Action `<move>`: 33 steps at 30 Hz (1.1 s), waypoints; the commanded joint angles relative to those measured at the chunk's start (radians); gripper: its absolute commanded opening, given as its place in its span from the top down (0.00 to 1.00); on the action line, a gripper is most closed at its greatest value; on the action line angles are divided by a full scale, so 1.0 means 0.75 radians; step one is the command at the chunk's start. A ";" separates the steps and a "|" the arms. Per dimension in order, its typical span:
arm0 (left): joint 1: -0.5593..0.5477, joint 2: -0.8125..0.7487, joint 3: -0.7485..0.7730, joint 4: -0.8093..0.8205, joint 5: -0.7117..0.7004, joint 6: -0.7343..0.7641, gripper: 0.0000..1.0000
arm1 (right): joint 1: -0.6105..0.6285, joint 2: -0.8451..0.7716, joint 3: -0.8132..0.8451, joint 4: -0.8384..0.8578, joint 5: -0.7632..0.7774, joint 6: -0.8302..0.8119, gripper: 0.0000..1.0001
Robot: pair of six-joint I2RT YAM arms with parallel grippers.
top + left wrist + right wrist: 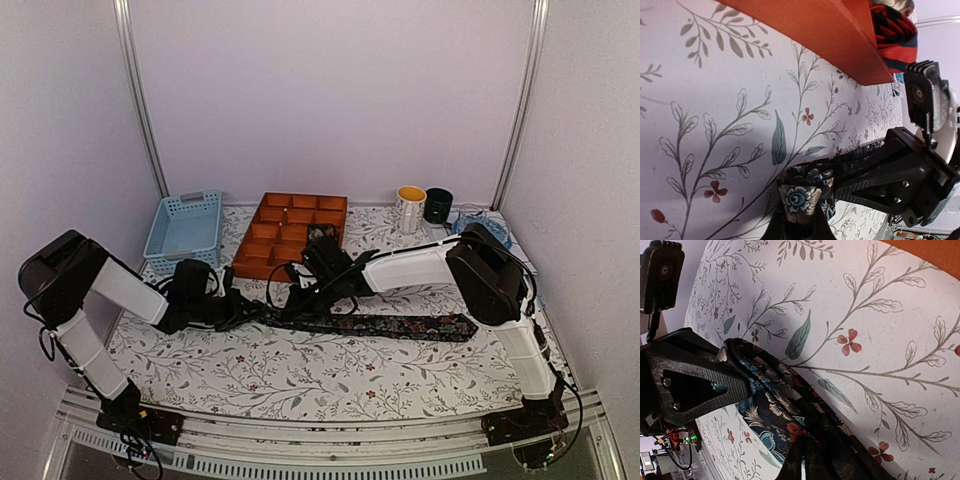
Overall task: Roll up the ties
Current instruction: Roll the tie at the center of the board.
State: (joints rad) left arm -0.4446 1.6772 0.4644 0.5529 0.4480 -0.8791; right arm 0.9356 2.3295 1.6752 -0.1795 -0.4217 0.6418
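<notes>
No words, labels, brand names, numbers or signs can be read in any view. The tie [400, 327] shows only a floral pattern, and the tablecloth [300, 372] only leafy sprigs and small red flowers.

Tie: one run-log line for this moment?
tie: flat, one end folded over | left gripper: shut on that end | right gripper: at same end, grip unclear | roll: barely begun

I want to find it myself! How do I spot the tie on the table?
Look at the flowery tablecloth, then the orange tray at its back. In front of the tray lies the tie: a long, flat, dark strip with tiny coloured flowers, unlike the plain black cables.
</notes>
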 commanded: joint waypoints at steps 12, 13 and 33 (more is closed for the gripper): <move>-0.071 -0.200 0.099 -0.422 -0.354 0.181 1.00 | 0.031 -0.694 -0.243 0.180 -0.167 0.108 0.76; -0.083 -0.218 0.114 -0.480 -0.394 0.199 1.00 | 0.035 -0.737 -0.300 0.228 -0.159 0.131 0.76; -0.377 -0.203 0.479 -1.207 -1.327 0.433 1.00 | 0.047 -0.995 -1.012 0.341 0.231 0.158 0.76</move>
State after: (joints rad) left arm -0.6865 1.4876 0.7677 -0.2146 -0.3511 -0.5831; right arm 0.9695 1.6264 0.9432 0.0547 -0.2924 0.7464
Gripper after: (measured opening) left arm 0.067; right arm 0.241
